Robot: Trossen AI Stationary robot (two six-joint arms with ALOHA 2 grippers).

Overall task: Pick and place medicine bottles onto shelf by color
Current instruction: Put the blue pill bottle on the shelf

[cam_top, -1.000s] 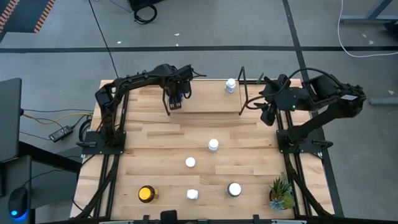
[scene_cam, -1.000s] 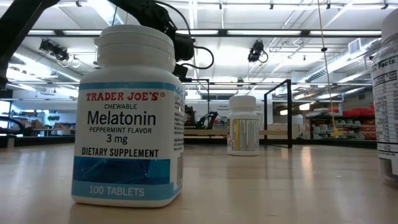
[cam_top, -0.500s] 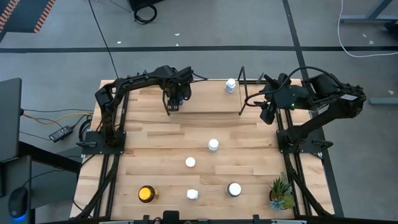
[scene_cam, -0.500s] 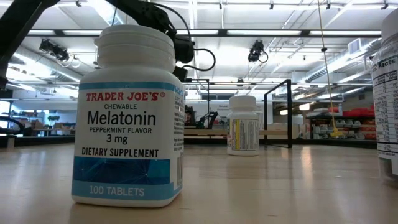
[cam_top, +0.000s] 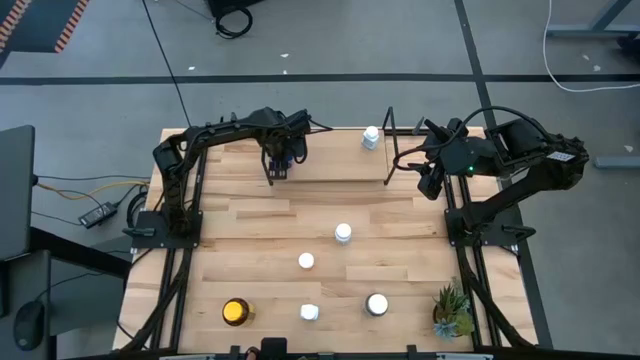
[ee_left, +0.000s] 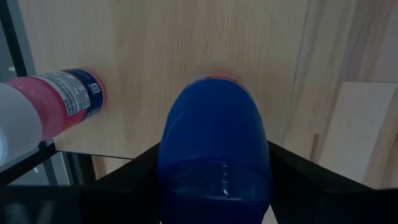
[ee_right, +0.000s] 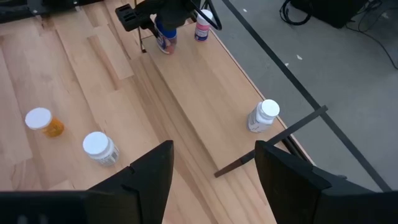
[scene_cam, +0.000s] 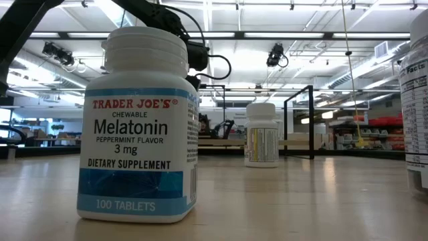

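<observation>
Overhead, left gripper at shelf, wrist view reveals jaws flanking blue-lidded bottle, right jaws wide.

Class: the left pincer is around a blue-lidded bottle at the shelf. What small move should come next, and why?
Probably open a little wider, then lift straight up. The left pincer brackets the blue-lidded bottle, which appears to stand on the shelf beside a pink bottle, so a sideways exit risks a knock.
</observation>
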